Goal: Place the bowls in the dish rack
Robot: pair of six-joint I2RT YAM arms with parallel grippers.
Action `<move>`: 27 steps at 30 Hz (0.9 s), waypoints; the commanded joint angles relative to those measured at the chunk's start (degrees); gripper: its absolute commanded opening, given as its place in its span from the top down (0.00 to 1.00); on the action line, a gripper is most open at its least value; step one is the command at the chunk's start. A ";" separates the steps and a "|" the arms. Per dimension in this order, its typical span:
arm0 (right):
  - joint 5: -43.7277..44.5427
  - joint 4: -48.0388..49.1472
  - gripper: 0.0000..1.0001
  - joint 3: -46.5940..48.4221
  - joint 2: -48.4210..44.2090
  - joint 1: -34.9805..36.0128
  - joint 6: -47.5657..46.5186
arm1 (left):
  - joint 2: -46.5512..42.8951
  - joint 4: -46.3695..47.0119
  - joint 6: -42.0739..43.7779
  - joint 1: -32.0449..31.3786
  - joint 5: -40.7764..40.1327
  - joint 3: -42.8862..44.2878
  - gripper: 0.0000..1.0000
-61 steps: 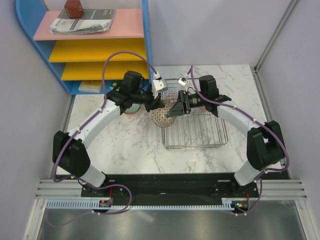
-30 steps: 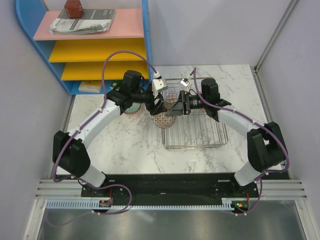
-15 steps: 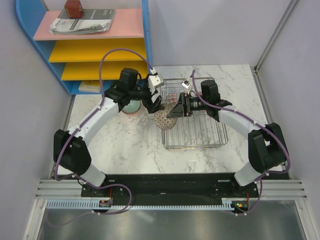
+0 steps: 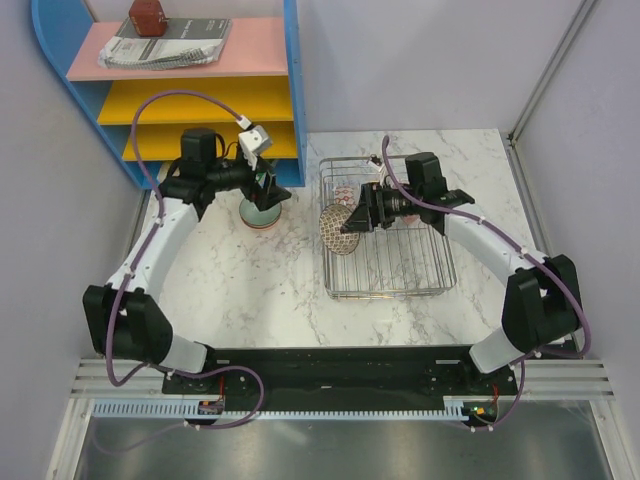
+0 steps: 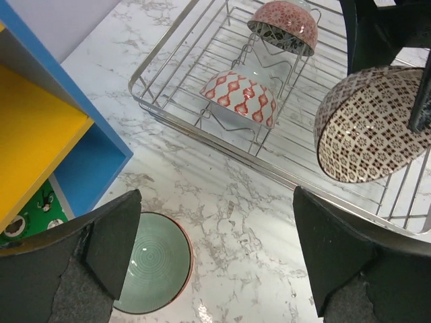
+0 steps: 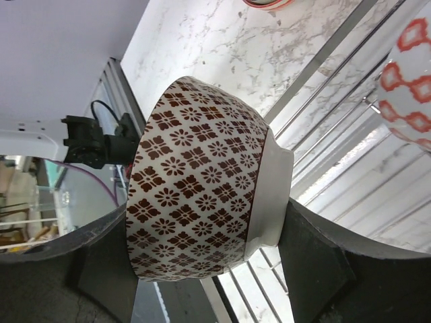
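A brown-and-beige mesh-patterned bowl (image 6: 202,195) is tipped on its side in my right gripper (image 6: 209,222), which is shut on it over the left edge of the dish rack (image 4: 440,288). Seen from above, this bowl (image 4: 338,232) hangs just off my right gripper (image 4: 352,216). Two red-and-white patterned bowls (image 5: 239,97) (image 5: 283,25) lean in the dish rack (image 5: 195,128). A pale green bowl (image 5: 151,272) sits upright on the marble left of the rack. My left gripper (image 5: 215,202) hovers open above and beside it, holding nothing. From above, my left gripper (image 4: 270,188) is over the green bowl (image 4: 262,213).
A blue shelf unit (image 4: 180,90) with yellow and pink shelves stands at the back left, close behind my left arm; its corner (image 5: 101,151) is near the green bowl. A booklet (image 4: 170,45) lies on the top shelf. Walls close in both sides.
My left gripper opened, left the mesh-patterned bowl and swung left to above the green bowl. My right gripper keeps the patterned bowl at the rack's left edge.
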 commanded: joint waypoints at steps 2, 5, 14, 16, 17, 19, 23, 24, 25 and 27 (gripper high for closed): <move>3.85 -6.85 1.00 6.51 -4.31 -0.25 -7.99 | -6.72 2.48 -2.85 3.27 4.82 -4.78 0.00; 6.57 -12.21 1.00 9.50 -4.22 -0.25 -11.77 | -9.18 3.19 -3.55 5.03 4.91 -7.60 0.00; 22.02 -22.85 1.00 10.83 -7.12 -0.25 -23.29 | -16.21 2.40 -5.22 8.89 -2.21 -14.89 0.00; 24.58 -23.73 1.00 9.69 -8.44 -0.25 -24.25 | -17.36 2.49 -5.31 10.30 -2.39 -17.00 0.00; 27.21 -24.08 1.00 9.33 -8.87 -0.25 -25.39 | -18.49 2.49 -5.40 10.48 -3.00 -17.62 0.00; 30.12 -25.13 1.00 8.72 -9.49 -0.25 -26.36 | -19.47 2.31 -5.49 12.22 -3.88 -19.29 0.00; 36.01 -27.42 1.00 7.92 -9.93 -0.16 -29.44 | -21.49 1.96 -5.40 13.29 -5.11 -21.05 0.00; 38.02 -28.38 1.00 7.84 -9.59 -0.16 -30.58 | -22.02 1.87 -5.40 13.73 -5.20 -21.49 0.00; 38.91 -28.74 1.00 7.57 -9.41 -0.25 -31.28 | -22.19 1.70 -5.40 13.91 -5.55 -21.58 0.00; 41.54 -29.27 1.00 6.70 -9.23 -0.25 -32.95 | -22.81 1.26 -5.40 14.26 -5.55 -21.67 0.00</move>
